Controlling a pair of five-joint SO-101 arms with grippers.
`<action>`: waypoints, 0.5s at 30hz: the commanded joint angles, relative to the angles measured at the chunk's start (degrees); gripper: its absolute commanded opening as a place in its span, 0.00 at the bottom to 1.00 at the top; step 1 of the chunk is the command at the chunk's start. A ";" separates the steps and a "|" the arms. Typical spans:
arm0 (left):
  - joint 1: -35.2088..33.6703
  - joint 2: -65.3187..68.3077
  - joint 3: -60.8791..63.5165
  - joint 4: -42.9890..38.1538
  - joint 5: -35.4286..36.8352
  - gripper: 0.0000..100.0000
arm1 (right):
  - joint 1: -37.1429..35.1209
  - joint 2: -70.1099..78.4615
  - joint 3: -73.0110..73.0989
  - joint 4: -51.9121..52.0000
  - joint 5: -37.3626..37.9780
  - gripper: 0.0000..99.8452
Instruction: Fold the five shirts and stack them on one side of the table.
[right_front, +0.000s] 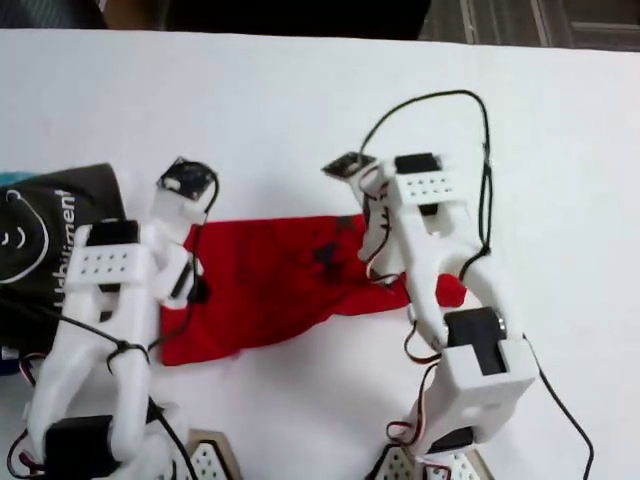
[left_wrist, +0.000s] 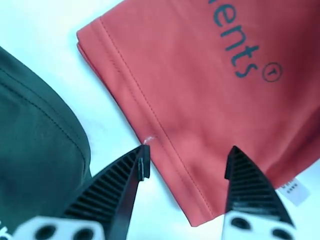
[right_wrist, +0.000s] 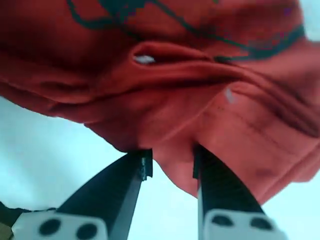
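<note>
A red shirt (right_front: 270, 280) with dark print lies crumpled across the middle of the white table (right_front: 300, 90). My left gripper (right_front: 192, 282) hangs over its left end. In the left wrist view that gripper (left_wrist: 189, 167) is open, its jaws straddling the stitched hem near a corner of the red shirt (left_wrist: 200, 75). My right gripper (right_front: 372, 250) sits at the shirt's right part. In its own view the right gripper (right_wrist: 170, 162) is narrowly open, with a bunched fold of the red shirt (right_wrist: 175, 90) reaching between its tips.
A black shirt (right_front: 60, 230) with white print lies at the left edge, close beside the left arm, and its dark cloth (left_wrist: 35, 140) nearly touches the red hem. A bit of blue cloth (right_front: 10, 178) peeks from under it. Cables hang around both arms.
</note>
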 joint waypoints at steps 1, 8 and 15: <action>-0.44 -1.32 -1.89 0.35 -0.53 0.26 | -4.18 -0.22 -0.62 -0.84 0.26 0.14; -0.44 -1.32 -1.89 0.35 -0.53 0.26 | -8.40 -0.22 -8.18 -0.84 0.26 0.14; -0.35 -1.32 -1.89 0.35 -0.53 0.26 | -9.19 0.57 -12.48 -4.70 0.26 0.14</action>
